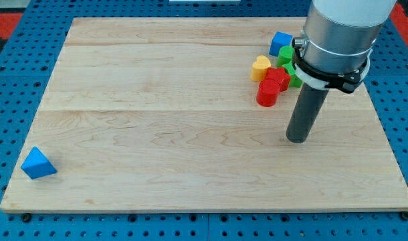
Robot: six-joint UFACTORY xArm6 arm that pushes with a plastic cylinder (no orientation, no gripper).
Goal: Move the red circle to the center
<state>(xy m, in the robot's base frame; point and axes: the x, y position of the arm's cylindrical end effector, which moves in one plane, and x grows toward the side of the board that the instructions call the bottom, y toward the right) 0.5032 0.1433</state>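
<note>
My tip (297,138) is resting on the wooden board (157,154), right of the board's middle. It is a plain rod end with nothing to open or close, and it is touching no block. The red circle (267,94) is sitting just up and to the view's left of the tip, near but apart from it, at the lower edge of a cluster in the board's upper right. Crowding it there, a second red block (277,77) of unclear shape is pressing against its upper right side, a yellow heart (260,67) is lying just above it to the left, and green blocks (285,56) are showing behind — partly hidden by the arm's grey body (338,33). A blue block (280,42) is sitting at the cluster's top. A blue triangle (38,163) is lying alone — well apart, near the lower left corner.
</note>
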